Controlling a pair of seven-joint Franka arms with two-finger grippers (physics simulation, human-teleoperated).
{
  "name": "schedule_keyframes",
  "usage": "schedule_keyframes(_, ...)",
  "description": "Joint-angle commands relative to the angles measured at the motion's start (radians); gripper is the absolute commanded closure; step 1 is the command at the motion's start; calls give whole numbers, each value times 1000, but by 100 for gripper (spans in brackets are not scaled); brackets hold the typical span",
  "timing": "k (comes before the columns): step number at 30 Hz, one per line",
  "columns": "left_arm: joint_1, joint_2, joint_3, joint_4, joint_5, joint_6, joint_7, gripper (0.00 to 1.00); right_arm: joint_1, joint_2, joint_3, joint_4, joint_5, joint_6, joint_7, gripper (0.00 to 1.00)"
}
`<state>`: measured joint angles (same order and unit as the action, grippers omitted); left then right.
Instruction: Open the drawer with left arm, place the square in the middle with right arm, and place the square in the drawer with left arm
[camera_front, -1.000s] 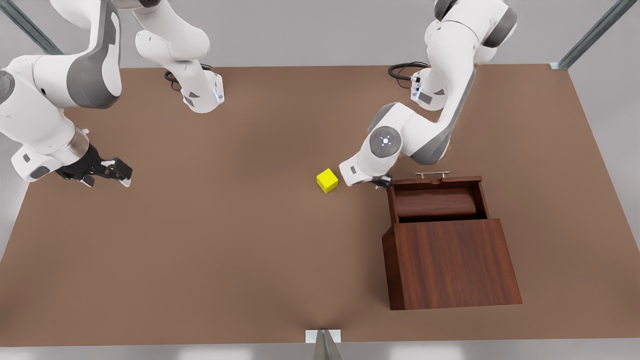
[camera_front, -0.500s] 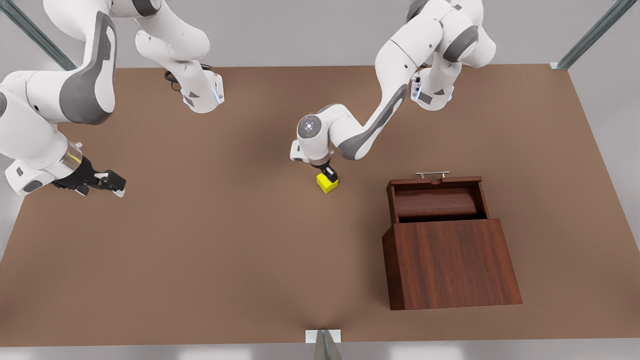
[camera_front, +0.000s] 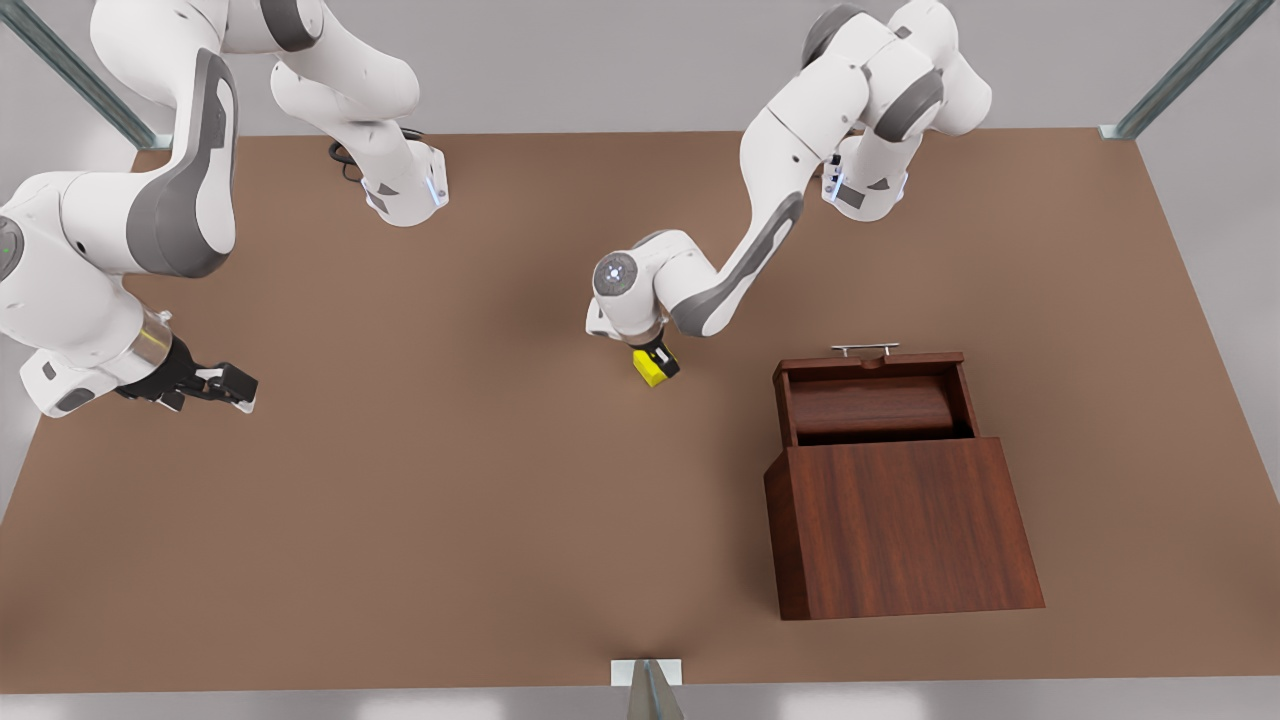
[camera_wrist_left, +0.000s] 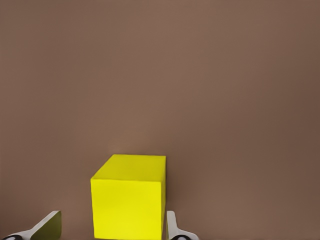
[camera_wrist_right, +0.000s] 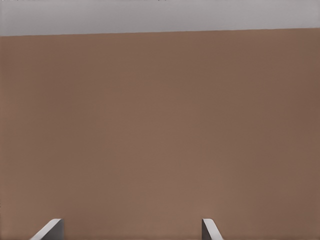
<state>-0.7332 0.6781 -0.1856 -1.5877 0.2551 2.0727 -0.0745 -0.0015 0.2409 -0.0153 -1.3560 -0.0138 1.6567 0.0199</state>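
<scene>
The square is a small yellow cube lying on the brown tabletop near the middle. My left gripper has come down over it from above. In the left wrist view the square sits between the fingers; one finger is against its side and the other stands a little off, so the left gripper is open around it. The drawer is pulled out of the wooden box, with its silver handle at the far end. My right gripper waits open at the front view's left, and the right gripper has nothing between its fingers.
Both arm bases stand at the table's far edge with cables beside them. Bare tabletop separates the square from the drawer, which lies to the front view's right of it. Metal frame posts stand at the corners.
My left arm swung from beside the drawer over to the square and lowered its fingers around it. My right arm drifted slightly toward the table's near left edge.
</scene>
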Motion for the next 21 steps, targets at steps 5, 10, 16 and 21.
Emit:
schedule_keyframes(5, 0, 9, 0, 2, 6, 29, -24, 0, 0, 0, 0, 0, 0, 0, 0, 0)
schedule_keyframes(10, -2, 17, 0, 2, 6, 50, -31, 0, 0, 0, 0, 1, 0, -2, 0, 0)
schedule_keyframes(16, -3, 32, 0, 2, 6, 53, -31, 0, -2, 0, 0, 1, 0, 0, 0, 0)
schedule_keyframes(21, -5, 63, 0, 2, 9, 73, -30, 0, 3, 0, 3, 1, 2, 0, 0, 0)
